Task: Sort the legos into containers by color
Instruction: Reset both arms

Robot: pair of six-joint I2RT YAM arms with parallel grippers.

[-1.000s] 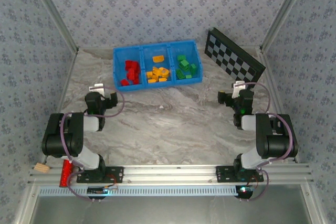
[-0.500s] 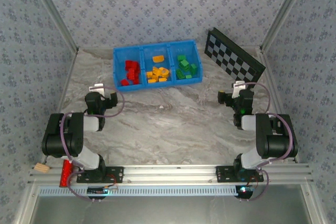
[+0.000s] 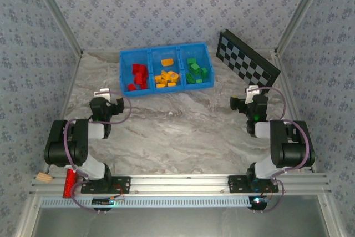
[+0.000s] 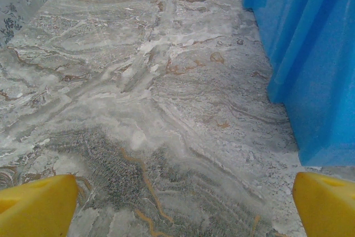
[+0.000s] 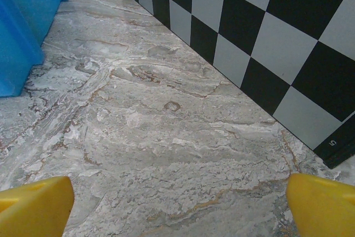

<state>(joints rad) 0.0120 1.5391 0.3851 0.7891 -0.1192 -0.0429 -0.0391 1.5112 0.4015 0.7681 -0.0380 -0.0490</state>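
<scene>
A bright blue tray [image 3: 123,76] with three compartments, the containers, stands at the back of the marble table. Red legos [image 3: 137,76] lie in its left compartment, orange-yellow legos [image 3: 166,76] in the middle one, green legos [image 3: 197,70] in the right one. My left gripper [image 3: 105,99] rests low at the left, in front of the tray, open with nothing between its yellow fingertips [image 4: 36,206]. The tray's blue outer wall [image 4: 310,65] stands at the right of the left wrist view. My right gripper [image 3: 249,99] sits at the right, also open and empty, its yellow fingertips [image 5: 324,203] wide apart over bare marble.
A black-and-white checkered board [image 3: 247,58] leans at the back right; its lower edge [image 5: 249,54] runs close beside the right gripper. The tray's corner [image 5: 22,31] is at the left of the right wrist view. Patterned walls and metal frame posts enclose the table.
</scene>
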